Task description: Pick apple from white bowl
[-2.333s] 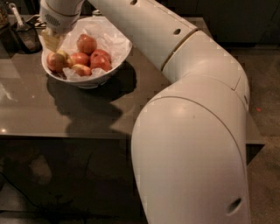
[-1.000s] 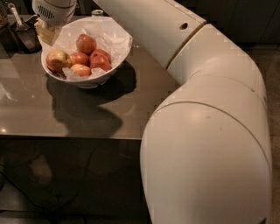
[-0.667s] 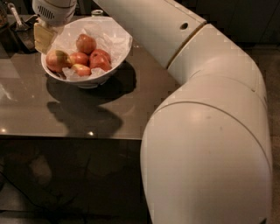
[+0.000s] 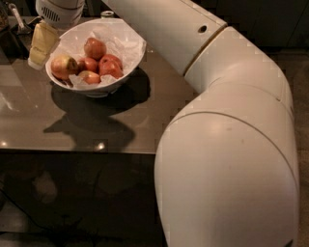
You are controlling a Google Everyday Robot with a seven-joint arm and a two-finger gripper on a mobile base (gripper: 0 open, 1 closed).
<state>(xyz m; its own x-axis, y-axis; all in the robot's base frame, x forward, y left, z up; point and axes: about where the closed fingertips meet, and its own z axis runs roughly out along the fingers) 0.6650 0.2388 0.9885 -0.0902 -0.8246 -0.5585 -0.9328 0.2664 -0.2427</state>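
The white bowl (image 4: pixel 128 60), lined with crumpled white paper, stands on the brown table at the upper left. The apple (image 4: pixel 64 66), pale yellow-orange with a red blush, lies at the bowl's left side. Several smaller red apples (image 4: pixel 110 65) lie beside it. My gripper (image 4: pixel 38 57) hangs from the wrist (image 4: pixel 60 9) at the bowl's left rim, just left of and slightly above the apple. It holds nothing that I can see.
My white arm (image 4: pixel 227 144) fills the right half of the view and crosses above the bowl's back rim. Dark items and a utensil (image 4: pixel 15 19) stand at the table's far left. The table's front edge (image 4: pixel 72 150) runs below the bowl.
The gripper has drifted slightly left, from over the bowl's left side to its left rim. The arm's big links have shifted in view. The apples have not moved.
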